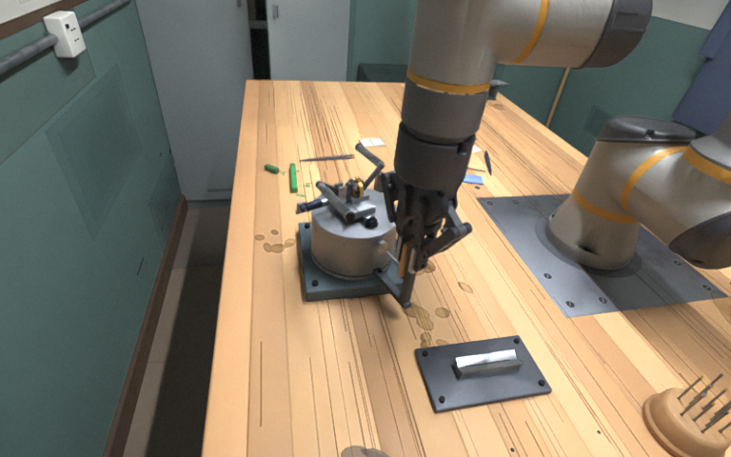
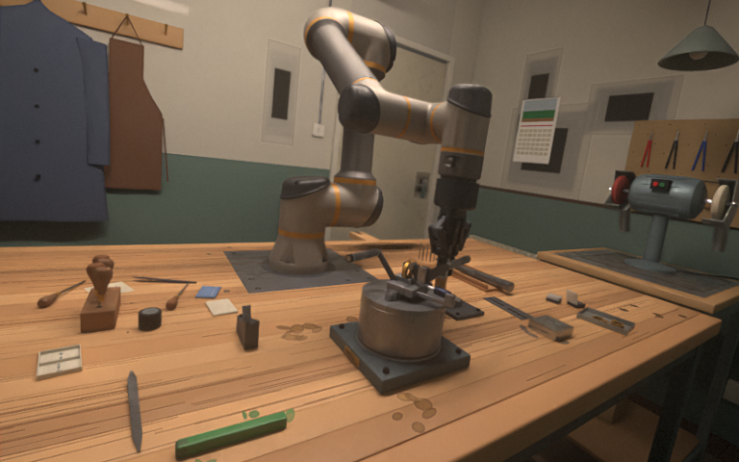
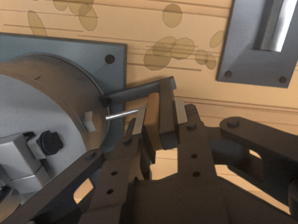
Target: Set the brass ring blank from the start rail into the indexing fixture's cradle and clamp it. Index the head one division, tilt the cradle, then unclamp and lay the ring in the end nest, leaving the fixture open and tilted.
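I grip the indexing handle (image 3: 162,112), a dark upright grip with an orange-brown face on a bracket arm (image 1: 396,285) beside the fixture, my gripper (image 3: 159,115) closed around it. The gripper (image 1: 408,265) hangs at the near-right side of the round grey indexing head (image 1: 350,237), which sits on a dark square base plate (image 2: 400,357). A thin steel pin (image 3: 122,115) sticks out of the head toward the handle. On top of the head the brass ring blank (image 1: 354,187) sits in the cradle under the clamp bar (image 1: 337,202). A crank handle (image 1: 372,161) rises behind it.
The fixture's base plate edge (image 3: 123,68) lies just left of the handle. A dark plate with a pale-topped block (image 1: 482,372) lies nearer the front of the bench. The robot's base (image 1: 598,232) stands to the right. A wooden stand of tools (image 1: 690,415) occupies the front-right corner.
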You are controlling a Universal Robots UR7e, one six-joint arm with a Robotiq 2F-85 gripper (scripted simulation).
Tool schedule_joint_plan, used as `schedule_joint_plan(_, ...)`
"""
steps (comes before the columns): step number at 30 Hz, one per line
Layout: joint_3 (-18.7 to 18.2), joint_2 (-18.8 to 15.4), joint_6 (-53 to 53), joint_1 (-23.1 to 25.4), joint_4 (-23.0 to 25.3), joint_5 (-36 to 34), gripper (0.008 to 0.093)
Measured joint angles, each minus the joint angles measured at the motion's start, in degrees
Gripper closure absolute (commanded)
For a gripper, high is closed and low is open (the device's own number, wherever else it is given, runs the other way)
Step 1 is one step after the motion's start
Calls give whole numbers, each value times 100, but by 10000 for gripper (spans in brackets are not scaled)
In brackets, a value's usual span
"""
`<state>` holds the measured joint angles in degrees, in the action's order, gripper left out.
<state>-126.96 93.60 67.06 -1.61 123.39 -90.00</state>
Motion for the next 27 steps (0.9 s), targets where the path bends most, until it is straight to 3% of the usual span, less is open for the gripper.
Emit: schedule_joint_plan(27, -240, 270, -915, -120, -30, 1, 934)
